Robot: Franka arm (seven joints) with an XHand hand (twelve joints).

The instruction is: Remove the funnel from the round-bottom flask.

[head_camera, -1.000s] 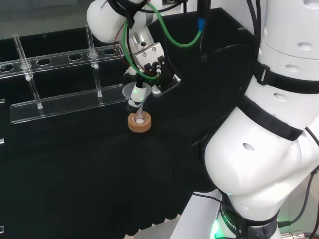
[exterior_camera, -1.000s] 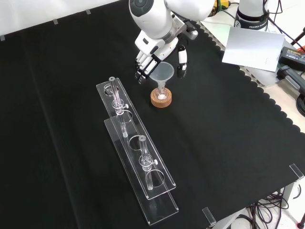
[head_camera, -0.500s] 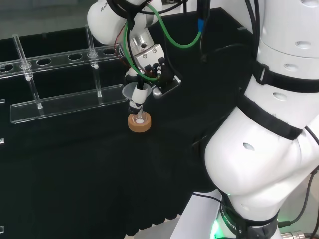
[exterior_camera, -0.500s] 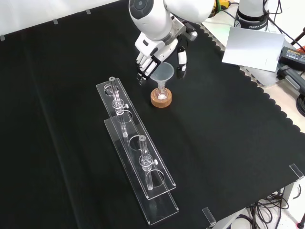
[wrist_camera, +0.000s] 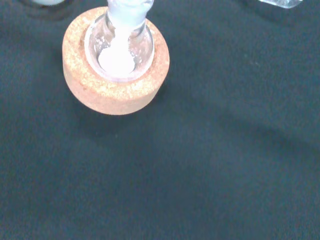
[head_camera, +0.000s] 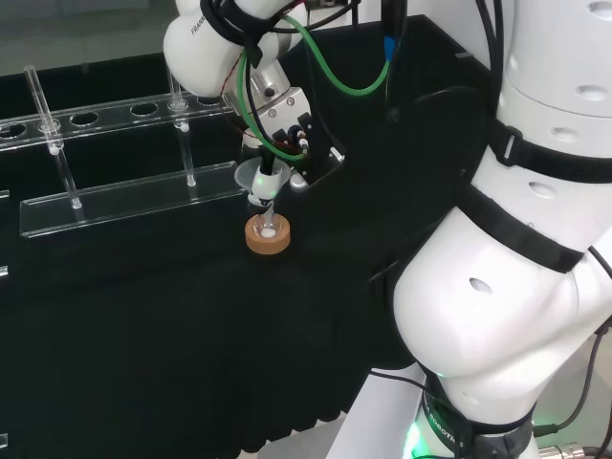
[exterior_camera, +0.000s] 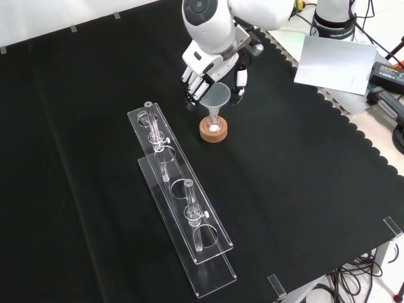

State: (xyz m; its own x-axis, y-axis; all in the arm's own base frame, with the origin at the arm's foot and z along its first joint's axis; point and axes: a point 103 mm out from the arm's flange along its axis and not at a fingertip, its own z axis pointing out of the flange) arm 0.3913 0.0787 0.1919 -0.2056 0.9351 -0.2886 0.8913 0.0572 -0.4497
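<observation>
The funnel [exterior_camera: 216, 96] sat upright in the neck of the round-bottom flask [exterior_camera: 214, 124], its stem pointing straight down into the glass, and the flask rested in a cork ring [exterior_camera: 213, 130] toward the far edge of the tabletop in the front view, just beside the far end of the clear tube rack [exterior_camera: 180, 196]. The hand [exterior_camera: 211, 69] stood directly above and behind the funnel's bowl in that view. Its fingers [exterior_camera: 192, 87] hung down on the bowl's left side and the thumb [exterior_camera: 240, 78] on its right, so the rim lay between them. They looked relaxed and apart rather than closed on the rim, though whether any tip touched the plastic I could not tell. In the head view the funnel [head_camera: 260, 178] sat just under the hand [head_camera: 287, 124]. Since the funnel's long axis ran vertical, in line with the flask neck, the coming move would probably turn on closing across the bowl and lifting straight up, so the stem cleared the neck without tipping the flask off its ring.
</observation>
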